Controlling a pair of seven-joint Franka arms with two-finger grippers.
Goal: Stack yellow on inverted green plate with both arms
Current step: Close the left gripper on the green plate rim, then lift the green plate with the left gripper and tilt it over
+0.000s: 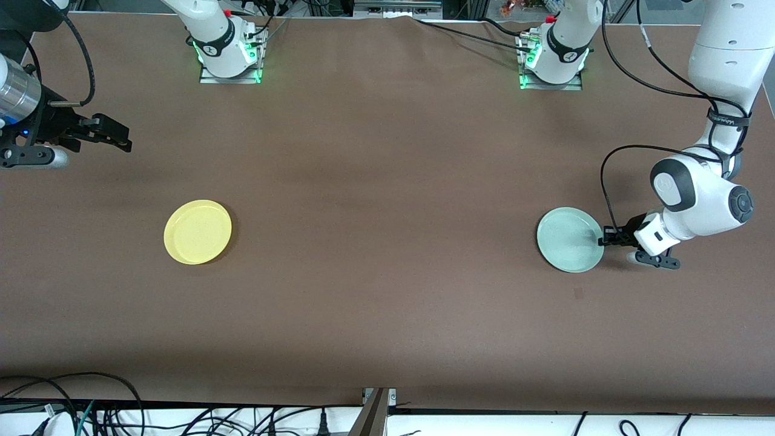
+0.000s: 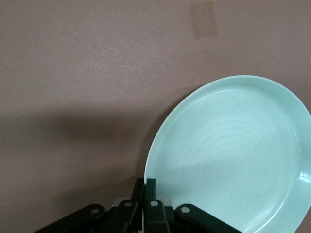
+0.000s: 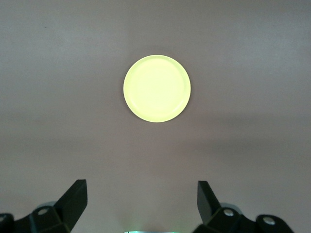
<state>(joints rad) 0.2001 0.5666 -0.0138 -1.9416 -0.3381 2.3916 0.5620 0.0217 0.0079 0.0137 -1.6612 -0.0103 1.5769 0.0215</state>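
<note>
The pale green plate (image 1: 569, 239) lies rim-up on the brown table toward the left arm's end. My left gripper (image 1: 605, 240) is low at the plate's edge and shut on its rim; in the left wrist view the two fingers (image 2: 150, 187) pinch the rim of the green plate (image 2: 233, 155). The yellow plate (image 1: 197, 232) lies rim-up toward the right arm's end, untouched. My right gripper (image 1: 121, 138) hangs open over bare table at that end, apart from the yellow plate (image 3: 157, 88), with nothing between its fingers (image 3: 77, 194).
The two arm bases (image 1: 229, 54) (image 1: 552, 60) stand at the table's edge farthest from the front camera. A small tape patch (image 2: 203, 20) marks the cloth close to the green plate. Cables (image 1: 109, 412) run along the edge nearest the front camera.
</note>
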